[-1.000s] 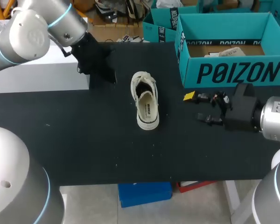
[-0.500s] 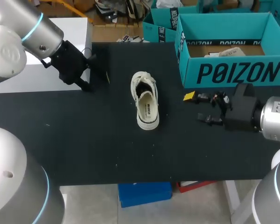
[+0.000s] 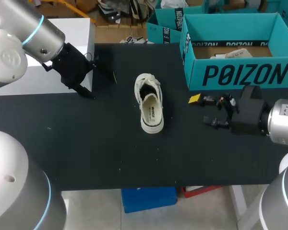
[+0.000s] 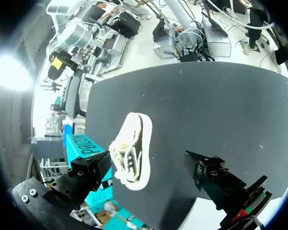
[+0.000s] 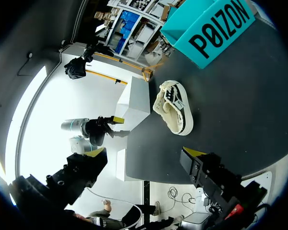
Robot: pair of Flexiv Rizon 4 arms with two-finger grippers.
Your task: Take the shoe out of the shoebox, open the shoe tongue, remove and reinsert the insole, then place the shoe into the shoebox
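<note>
"So, where is the cream-white low canvas shoe (image 3: 150,103) lying now?"

"It is resting on its sole in the middle of the black counter (image 3: 86,143), heel towards the near edge and laces towards the far one. It is sitting outside the open teal cardboard shoebox (image 3: 240,72), which is standing at the far right of the counter. Neither one is showing any shift from a second ago."

"And what is differing, then?"

"Only the left arm. A second ago the left hand (image 3: 102,85) was hanging over the far side of the counter, close to the shoe's toe. Half a second ago it was already drawn back to the left, by the white block (image 3: 81,28). Now it is hovering in nearly the same spot, turned a little, with one fingertip pointing back at the shoe."

"Is it gripping anything?"

"No. Its fingers are standing wide apart with nothing between them, and the shoe is lying well ahead of them."

"And the right hand (image 3: 201,110)?"

"It is staying high over the counter in front of the shoebox, to the right of the shoe. Its fingers are spread too, and it is carrying nothing."
</note>
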